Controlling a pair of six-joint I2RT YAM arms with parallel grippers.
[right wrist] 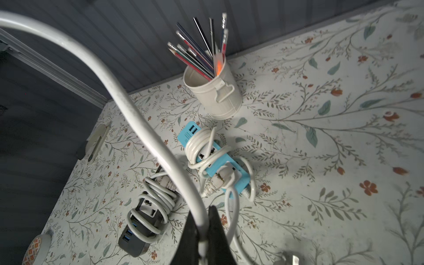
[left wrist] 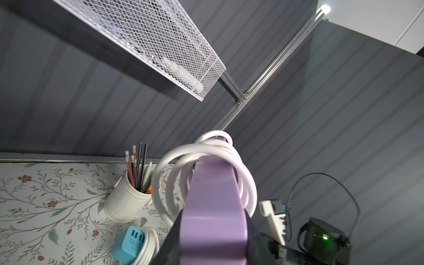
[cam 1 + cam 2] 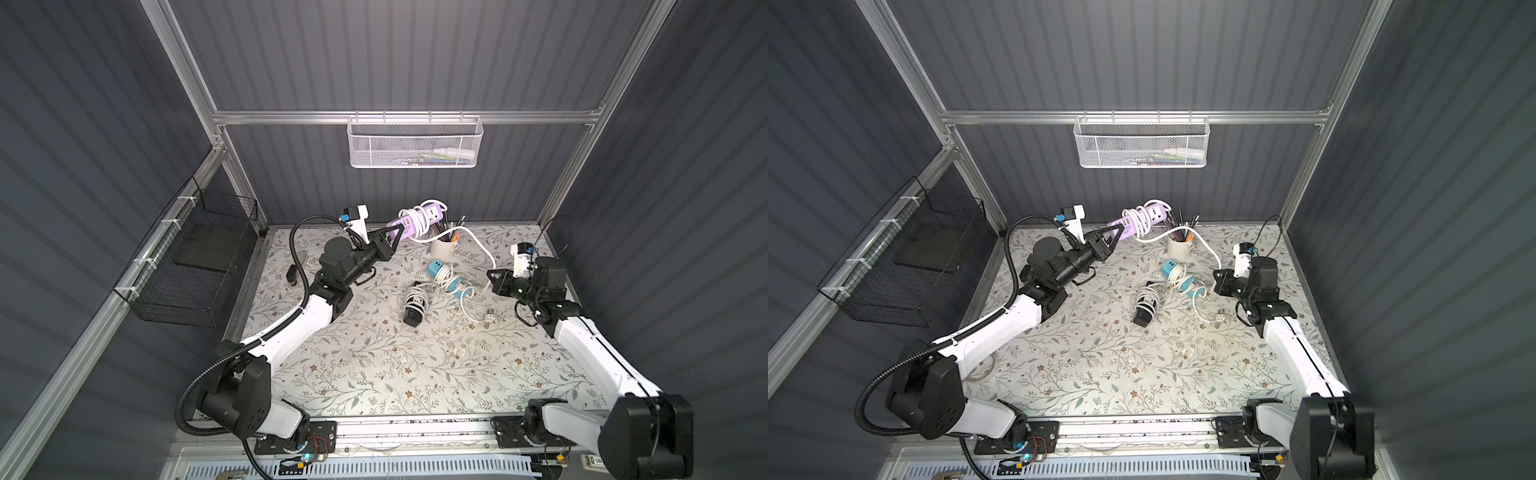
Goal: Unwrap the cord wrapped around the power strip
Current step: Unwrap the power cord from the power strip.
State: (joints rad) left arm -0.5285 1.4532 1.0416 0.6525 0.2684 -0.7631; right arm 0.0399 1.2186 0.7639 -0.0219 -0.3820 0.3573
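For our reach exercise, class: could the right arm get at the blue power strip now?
Probably not yet: the right end effector is shut on the white cord, though the blue power strip lies nearby.

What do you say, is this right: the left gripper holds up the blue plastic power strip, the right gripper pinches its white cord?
Wrong colour: the left gripper holds up the purple plastic power strip, the right gripper pinches its white cord; the left wrist view shows it.
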